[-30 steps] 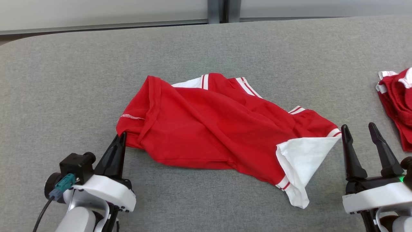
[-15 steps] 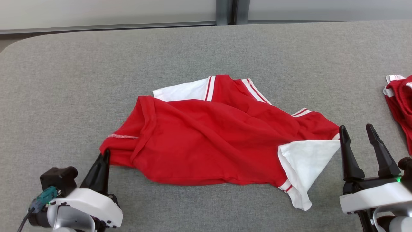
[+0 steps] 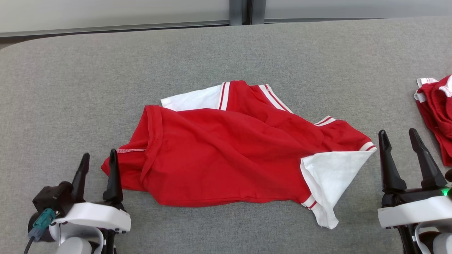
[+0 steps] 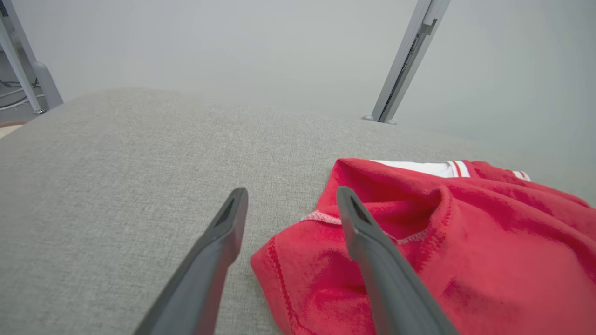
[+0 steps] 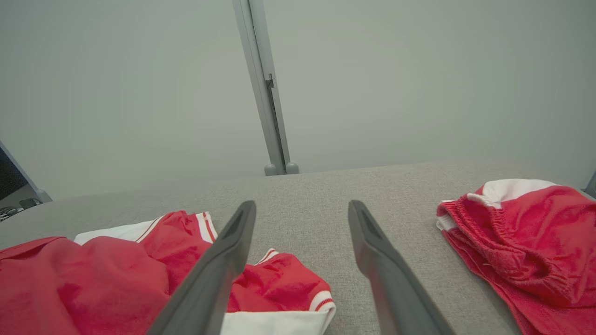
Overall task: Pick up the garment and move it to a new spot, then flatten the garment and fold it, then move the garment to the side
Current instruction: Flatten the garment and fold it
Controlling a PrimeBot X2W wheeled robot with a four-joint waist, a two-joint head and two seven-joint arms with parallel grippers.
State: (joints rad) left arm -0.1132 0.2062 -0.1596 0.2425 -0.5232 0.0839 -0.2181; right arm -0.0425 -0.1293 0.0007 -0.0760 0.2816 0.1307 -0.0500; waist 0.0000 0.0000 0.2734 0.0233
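The garment (image 3: pixel 226 155) (image 4: pixel 465 242) (image 5: pixel 93 274) is red, with white parts and thin red and white stripes at the edges. It lies in a bumpy heap in the middle of the grey table (image 3: pixel 70 70), not flat. At its near right corner a white flap is turned over on top of the red cloth. Another white part peeks out at the far side.

The left end effector (image 3: pixel 99 157) (image 4: pixel 292 195) is at the garment's left corner. Its two dark fingers are apart and hold nothing. One finger is over the red corner and the other is over the bare table. I cannot tell if the finger touches the cloth.

The right end effector (image 3: pixel 398 135) (image 5: pixel 302 207) is just beside the garment's right corner, over the bare table. Its fingers are apart too, with nothing between them.

On the far right of the table lies a second heap of red and white clothes (image 3: pixel 438 116) (image 5: pixel 521 232), well apart from the garment. The right end effector is between the two.

Behind the table is a pale wall with a grey post (image 5: pixel 265 93) (image 4: pixel 405 60).
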